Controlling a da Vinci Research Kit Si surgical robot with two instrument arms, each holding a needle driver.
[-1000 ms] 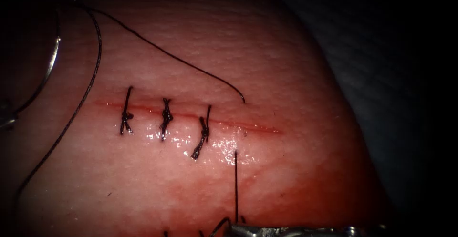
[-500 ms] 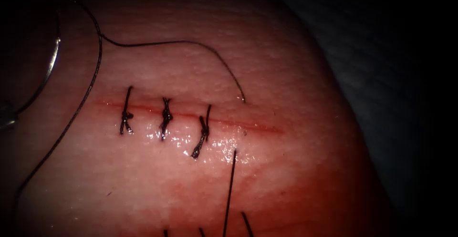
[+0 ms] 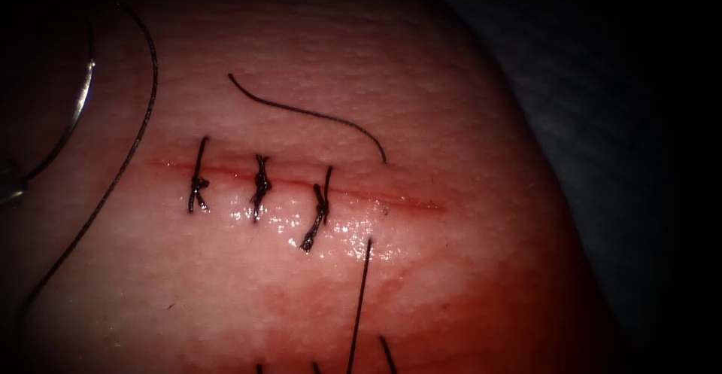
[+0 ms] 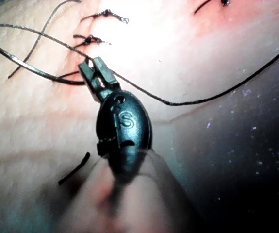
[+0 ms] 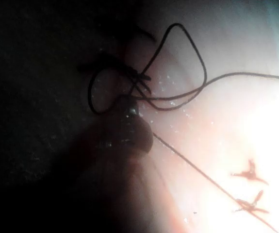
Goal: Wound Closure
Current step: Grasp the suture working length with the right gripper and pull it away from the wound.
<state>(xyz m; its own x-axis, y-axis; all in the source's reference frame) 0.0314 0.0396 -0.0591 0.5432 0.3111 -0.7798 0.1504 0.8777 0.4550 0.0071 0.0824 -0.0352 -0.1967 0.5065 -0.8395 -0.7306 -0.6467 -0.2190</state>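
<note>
The tissue (image 3: 451,284) carries a horizontal cut (image 3: 406,202) with three knotted stitches (image 3: 261,186) across it. The curved needle (image 3: 81,107) hangs out of the tissue, left of the stitches. My left tool (image 4: 92,64) is shut on the needle near its lower end. Thread (image 3: 143,118) runs from there in a wide loop. A fourth pass of thread enters above the cut, leaving a short curved tail (image 3: 301,110), and exits below it as a taut strand (image 3: 361,306). My right tool (image 5: 135,85) sits under tangled thread loops (image 5: 178,58), seemingly shut on that strand.
Short cut ends of thread (image 3: 387,348) stick up at the near edge of the tissue. Glistening red fluid (image 3: 353,231) lies just below the cut. A loose piece of thread (image 4: 73,170) rests on the tissue beside the left tool's shaft.
The right tool dropped out of the bottom of the endoscope view, pulling the strand. The long thread above the cut slid through the tissue and shrank to a short free tail.
</note>
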